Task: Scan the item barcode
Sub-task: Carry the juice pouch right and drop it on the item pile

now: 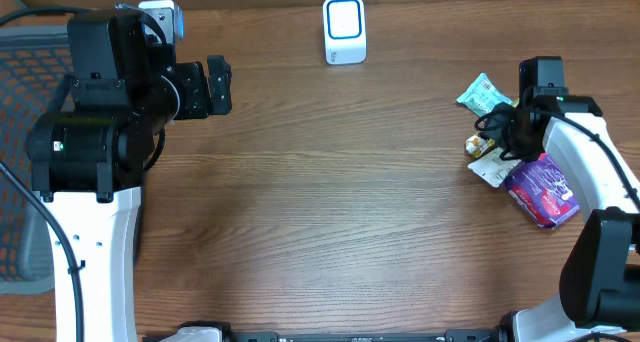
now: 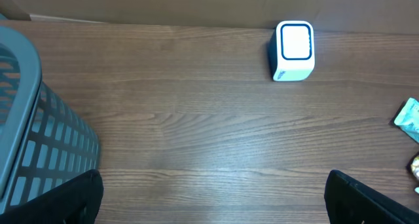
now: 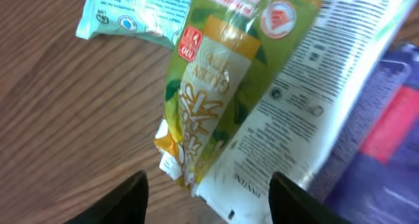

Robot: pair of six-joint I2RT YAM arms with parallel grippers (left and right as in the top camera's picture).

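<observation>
Green-yellow snack pack (image 3: 216, 86) is our item: it lies flat across a white pouch (image 3: 314, 112) in the pile at the bench's (image 1: 330, 202) right end, teal pack (image 3: 131, 8) beside it, purple pack (image 1: 545, 192) touching the pouch

Right tool (image 3: 206, 204) hangs just over it, fingers apart, gripping nothing, pack's tail at the mouth of the gap; we read that as lined up for a pick

Left tool (image 2: 213, 207) wide open, empty, up by the basket (image 2: 39, 132), probably kept out of the way

Scanner (image 1: 344, 29) stands at the far edge, well apart from the pile, so we expect a carry

Brown wood-grain top, matte; tan board (image 2: 163, 4) behind
</observation>
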